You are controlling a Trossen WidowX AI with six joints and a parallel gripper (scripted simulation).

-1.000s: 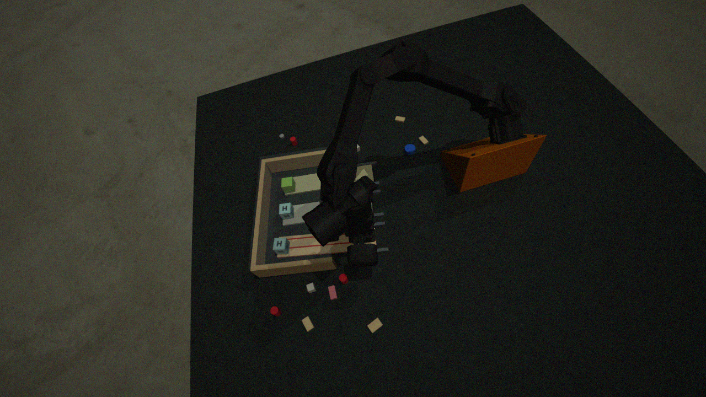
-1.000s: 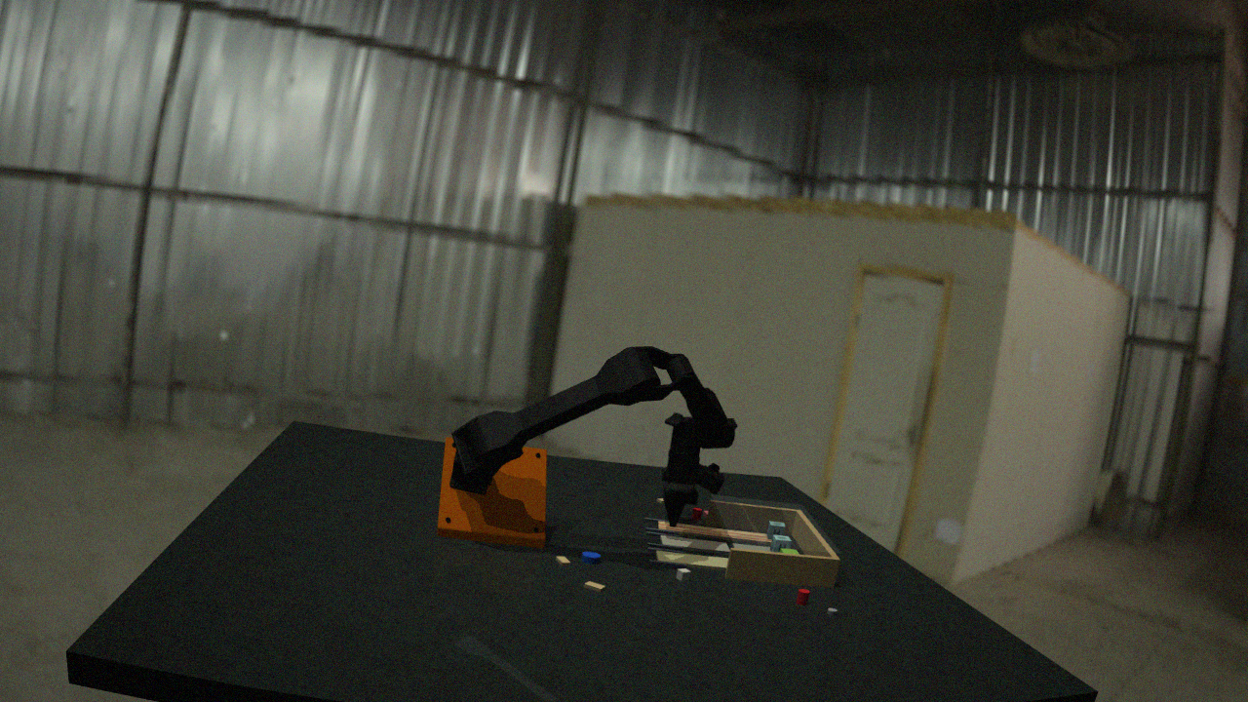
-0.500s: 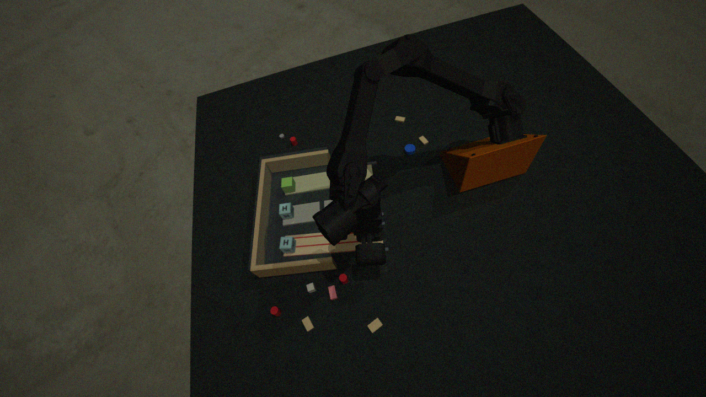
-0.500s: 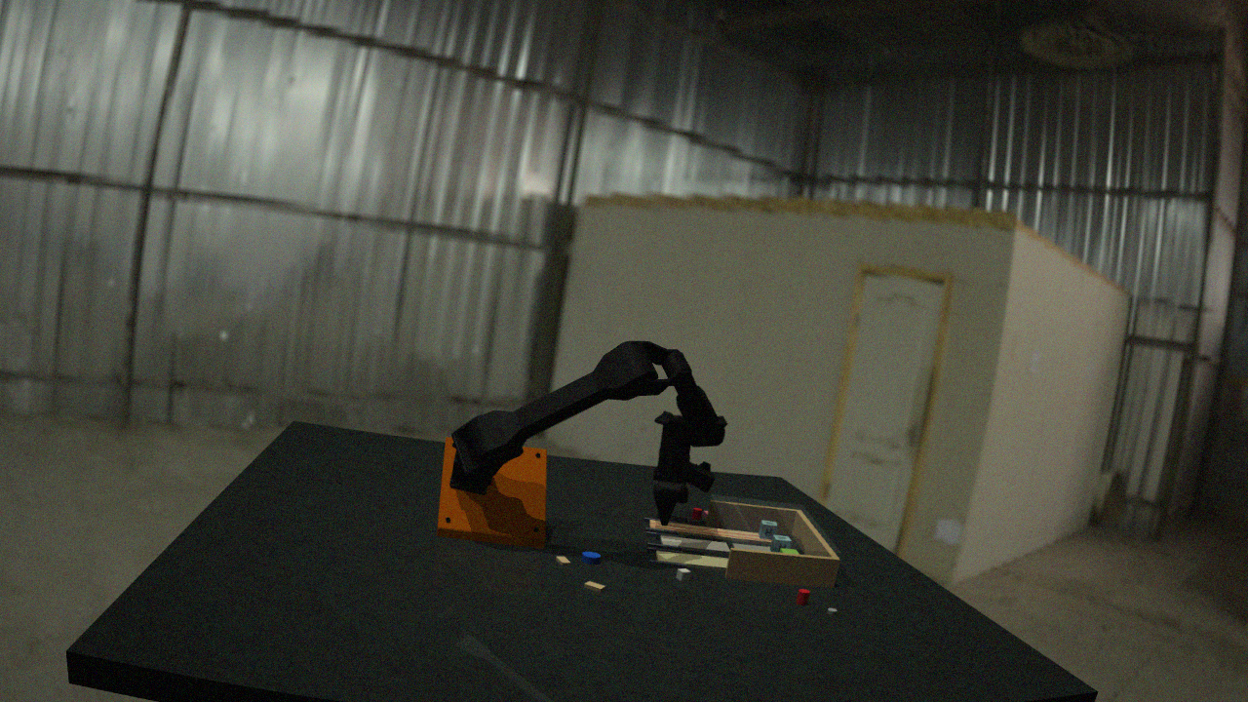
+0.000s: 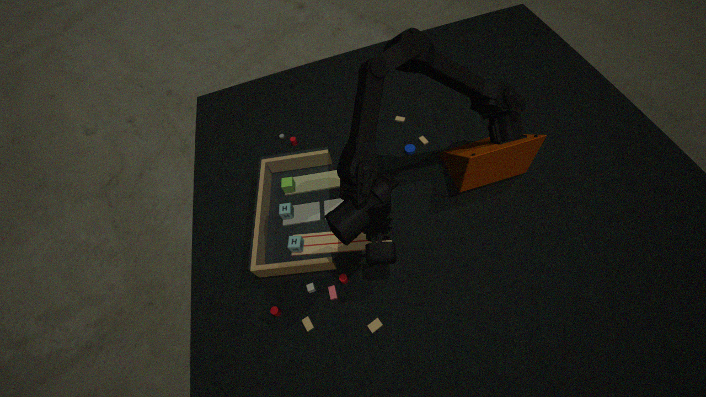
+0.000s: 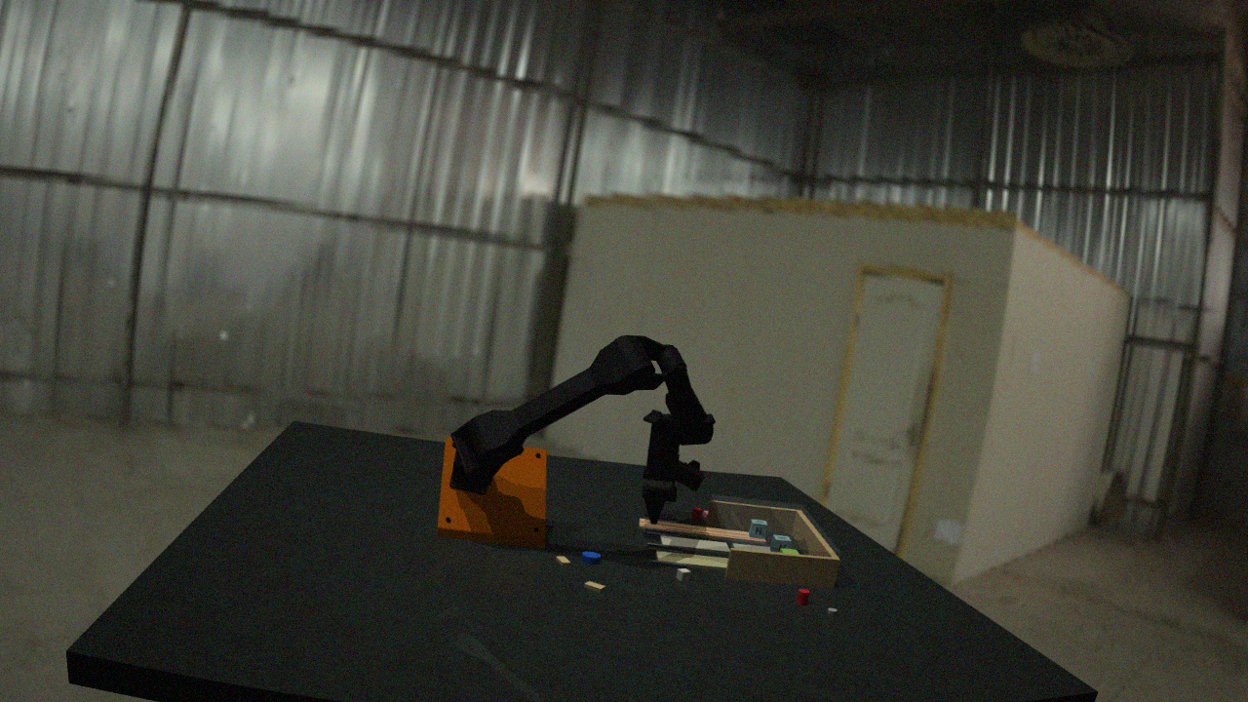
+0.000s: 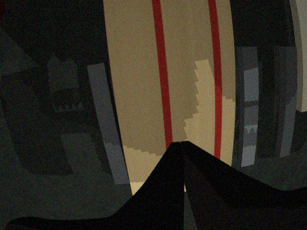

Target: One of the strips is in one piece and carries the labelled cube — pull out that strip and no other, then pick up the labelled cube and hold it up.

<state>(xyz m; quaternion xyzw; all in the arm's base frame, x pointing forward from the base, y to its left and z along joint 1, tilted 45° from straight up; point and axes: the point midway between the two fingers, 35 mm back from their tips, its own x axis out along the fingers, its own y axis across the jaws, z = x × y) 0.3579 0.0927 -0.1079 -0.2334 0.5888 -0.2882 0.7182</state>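
Dark bench [image 5: 518, 296] [image 6: 392, 610]. Claw [image 5: 380, 264] [image 6: 654, 522] [image 7: 180, 150] closed, empty, over red-lined strip [image 5: 325, 242] [image 6: 689, 528] [image 7: 188, 64]; labelled cube [image 5: 295, 243] [image 6: 758, 528] at its far end. Likely pull step: press down, drag toward base.

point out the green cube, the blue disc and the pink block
green cube [image 5: 287, 184] [image 6: 790, 551]: top and exterior views, upper part
blue disc [image 5: 409, 148] [image 6: 591, 556]: top and exterior views, top face
pink block [image 5: 332, 291]: top view, top face

Red-striped tan strip [image 5: 320, 246] [image 6: 698, 528] [image 7: 188, 64] lying flat, unbroken where visible, pale-blue H cube [image 5: 295, 243] [image 6: 758, 527] upright on its far end
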